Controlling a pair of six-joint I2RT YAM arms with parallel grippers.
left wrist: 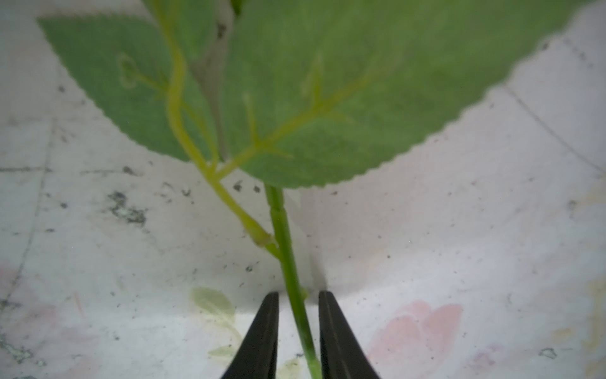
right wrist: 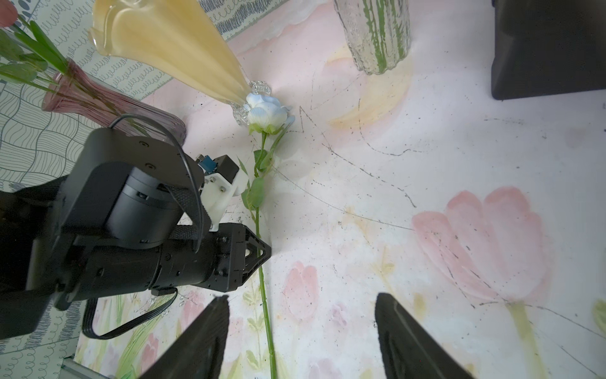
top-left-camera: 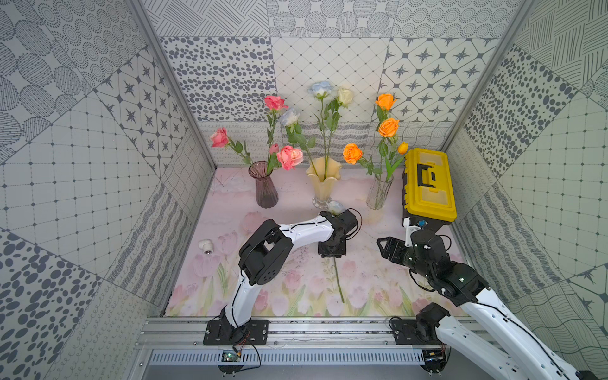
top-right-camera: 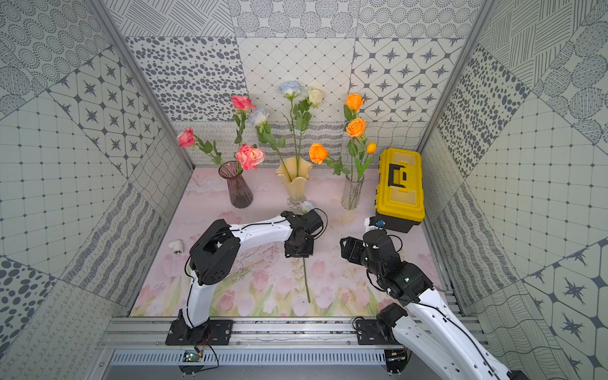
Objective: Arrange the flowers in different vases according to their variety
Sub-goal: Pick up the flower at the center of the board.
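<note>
A pale-blue rose (top-left-camera: 335, 207) lies on the mat with its head at the foot of the cream vase (top-left-camera: 322, 184). Its stem (left wrist: 285, 236) runs toward the front edge. My left gripper (left wrist: 298, 295) points down over the stem, jaws drawn in tight around it; the stem rests against one finger. The right gripper (right wrist: 300, 298) hovers open to the right of the stem, holding nothing. Pink roses stand in the purple vase (top-left-camera: 266, 187), white and pale-blue roses in the cream vase. Orange roses and a small orange tulip (top-left-camera: 402, 147) stand in the clear vase (top-left-camera: 379, 194).
A yellow-and-black toolbox (top-left-camera: 429, 184) stands at the back right, close behind the right arm. A small white pipe elbow (top-left-camera: 206, 246) lies on the mat to the left of the left arm. Patterned walls enclose three sides.
</note>
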